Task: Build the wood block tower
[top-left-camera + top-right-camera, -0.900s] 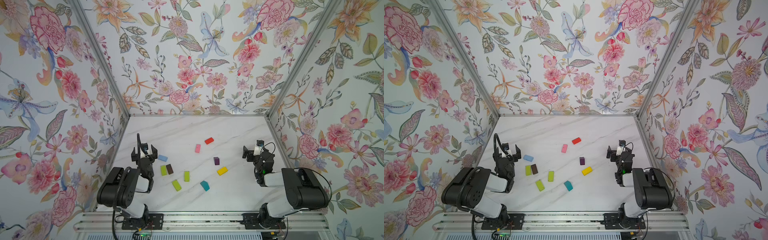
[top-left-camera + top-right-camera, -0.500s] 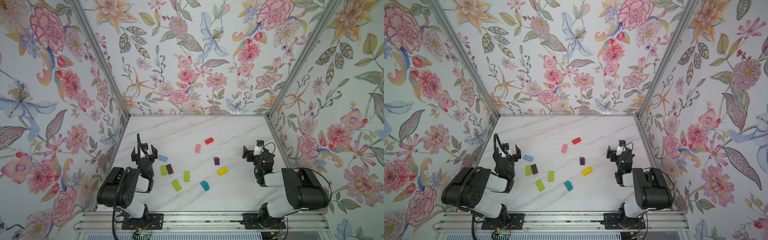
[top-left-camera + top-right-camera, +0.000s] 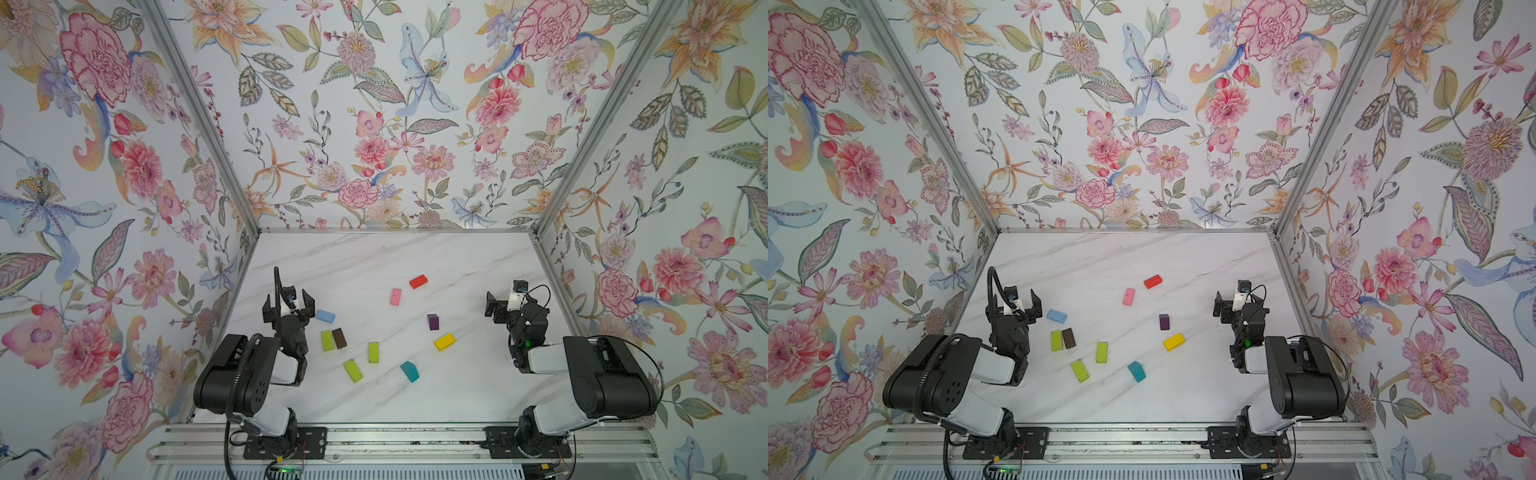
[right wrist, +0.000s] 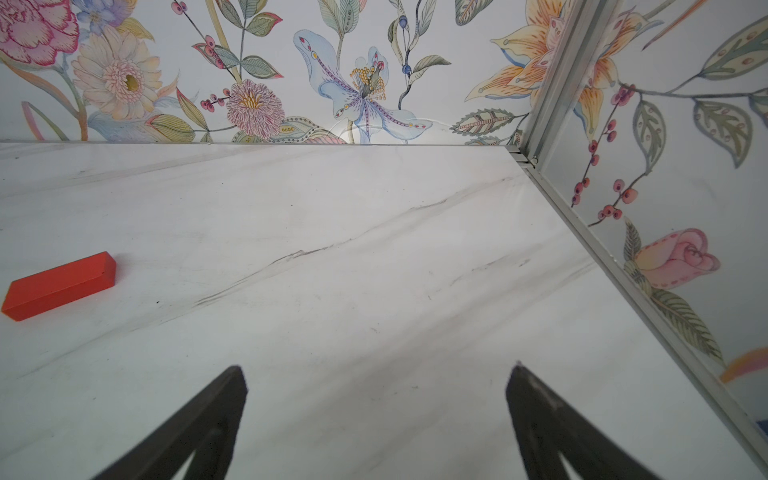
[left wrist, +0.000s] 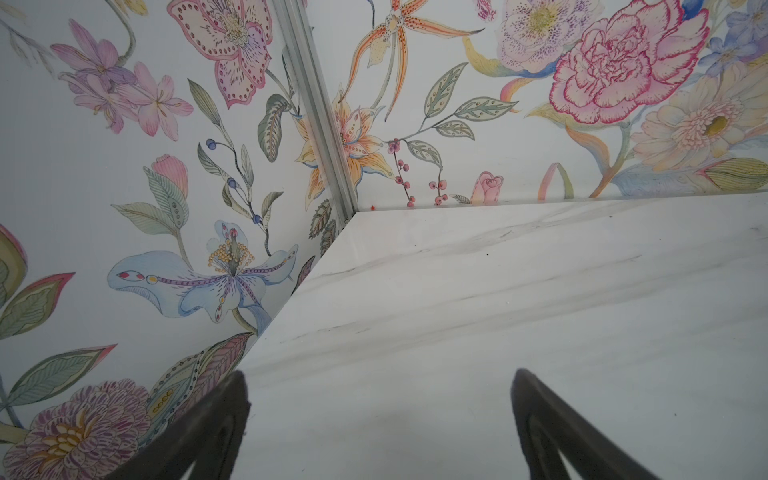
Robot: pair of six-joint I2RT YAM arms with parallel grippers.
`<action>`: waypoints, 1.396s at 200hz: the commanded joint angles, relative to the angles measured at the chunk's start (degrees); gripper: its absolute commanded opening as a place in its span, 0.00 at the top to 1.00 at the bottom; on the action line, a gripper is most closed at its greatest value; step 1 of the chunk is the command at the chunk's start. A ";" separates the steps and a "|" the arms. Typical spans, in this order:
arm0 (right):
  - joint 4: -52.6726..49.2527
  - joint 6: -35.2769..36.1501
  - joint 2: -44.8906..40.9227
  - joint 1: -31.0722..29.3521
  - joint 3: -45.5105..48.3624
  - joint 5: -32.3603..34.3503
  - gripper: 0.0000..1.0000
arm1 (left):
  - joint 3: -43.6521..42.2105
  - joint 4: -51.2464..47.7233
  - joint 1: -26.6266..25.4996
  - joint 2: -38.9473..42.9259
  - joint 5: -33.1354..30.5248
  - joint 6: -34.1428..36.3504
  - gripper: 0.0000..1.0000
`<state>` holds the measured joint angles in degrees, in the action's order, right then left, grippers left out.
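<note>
The left claw (image 3: pixel 287 302) hangs spread and empty beside the light blue block (image 3: pixel 325 316). The wood blocks (image 3: pixel 373 352) lie scattered, none stacked, across the marble worktop (image 3: pixel 374 257), from a lime green block (image 3: pixel 327 340) just beside the brown block (image 3: pixel 339 338) to the yellow block (image 3: pixel 445 341). At right, the right claw (image 3: pixel 494 305) is spread and empty too; no tower stands yet, so every layer appears left to build.

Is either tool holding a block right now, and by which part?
Nothing is held. The left tool and the right tool both stand open and empty; the blocks lie loose on the table.
</note>
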<state>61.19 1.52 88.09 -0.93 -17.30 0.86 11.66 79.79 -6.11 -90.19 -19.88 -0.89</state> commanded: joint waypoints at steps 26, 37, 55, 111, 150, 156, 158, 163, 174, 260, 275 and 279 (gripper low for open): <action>1.04 0.35 0.54 0.23 -0.03 0.16 0.01 | 0.19 1.53 0.57 -0.47 0.01 -0.87 0.01; 1.04 0.44 0.50 0.20 -0.08 0.10 0.01 | 0.16 1.56 0.50 -0.45 0.00 -0.83 0.01; 1.14 0.40 0.56 0.23 0.07 0.10 0.01 | 0.19 1.58 0.57 -0.46 0.01 -0.84 0.01; 1.04 0.35 0.57 0.29 -0.02 0.01 0.01 | 0.22 1.36 0.55 -0.51 -0.14 -0.70 0.01; 1.03 0.47 0.42 0.14 0.05 0.19 0.01 | 0.12 1.60 0.48 -0.48 -0.07 -0.70 0.01; 1.04 0.49 0.42 0.13 0.06 0.21 0.01 | 0.07 1.71 0.48 -0.43 -0.11 -0.70 0.01; 1.04 0.43 0.44 0.11 0.05 0.20 0.01 | 0.10 1.71 0.51 -0.49 -0.08 -0.70 0.01; 1.04 0.42 0.45 0.13 0.06 0.26 0.01 | 0.11 1.69 0.44 -0.49 -0.09 -0.70 0.01; 1.04 0.54 0.35 0.05 0.06 0.47 0.01 | -0.01 1.78 0.47 -0.46 -0.08 -0.70 0.01; -37.45 -8.57 -9.23 -4.05 -15.46 14.64 0.01 | 1.80 -5.46 -2.46 5.67 -1.63 2.79 0.01; -47.80 -11.62 -8.96 -4.85 -20.72 15.82 0.01 | 4.60 -12.85 -5.03 9.38 -3.32 5.45 0.01; -49.94 -12.03 -8.72 -4.89 -22.04 14.99 0.01 | 5.26 -14.26 -5.78 10.17 -3.82 6.38 0.01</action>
<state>32.95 -3.68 79.90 -5.04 -32.38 12.58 12.62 74.41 -8.38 -85.14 -20.91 0.93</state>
